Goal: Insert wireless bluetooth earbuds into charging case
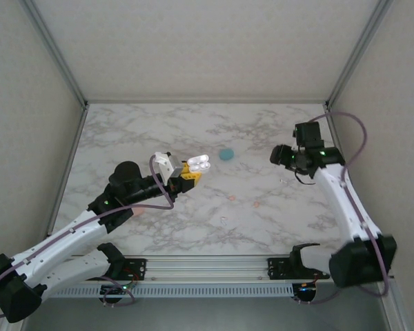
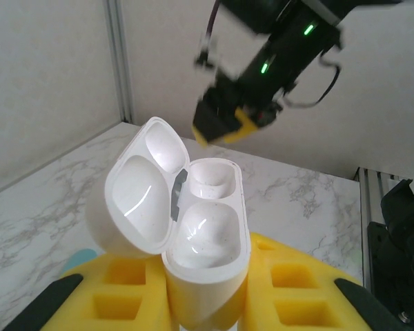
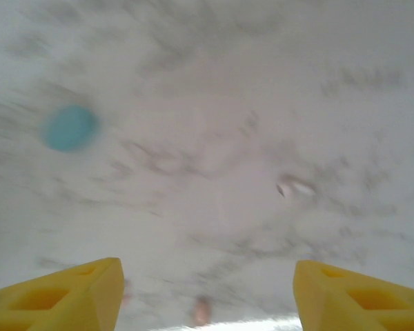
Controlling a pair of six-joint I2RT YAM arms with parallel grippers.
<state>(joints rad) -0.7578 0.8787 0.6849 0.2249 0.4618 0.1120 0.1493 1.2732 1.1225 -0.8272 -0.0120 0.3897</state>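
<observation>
**Holding the open case in the left hand, buds loose on the counter**

The left hand [image 1: 188,172] is clamped on the white charging case [image 1: 199,164] and lifts it off the marble counter [image 1: 124,138]. In the left wrist view the case [image 2: 207,234] sits upright between the yellow fingers [image 2: 117,289]. Its lid is swung open toward 9 o'clock and both wells are bare.

In the top view two salmon-pink earbuds lie on the counter. One [image 1: 230,198] is at 4 o'clock from the left hand. The other [image 1: 257,205] is at 7 o'clock from the right hand [image 1: 283,155]. Both are well apart from either hand.

A teal oval case [image 1: 226,154] rests near the white case at its 2 o'clock, and at 9 o'clock from the right hand.

The right hand [image 3: 207,296] is wide open, fingers [image 3: 62,293] far apart and gripping nothing, hovering above the counter. Its wrist view is blurred. The teal case [image 3: 69,127] shows at 10 o'clock and a pink bud [image 3: 201,310] at 6 o'clock, low between the fingertips. I cannot tell where the teal buds are.
</observation>
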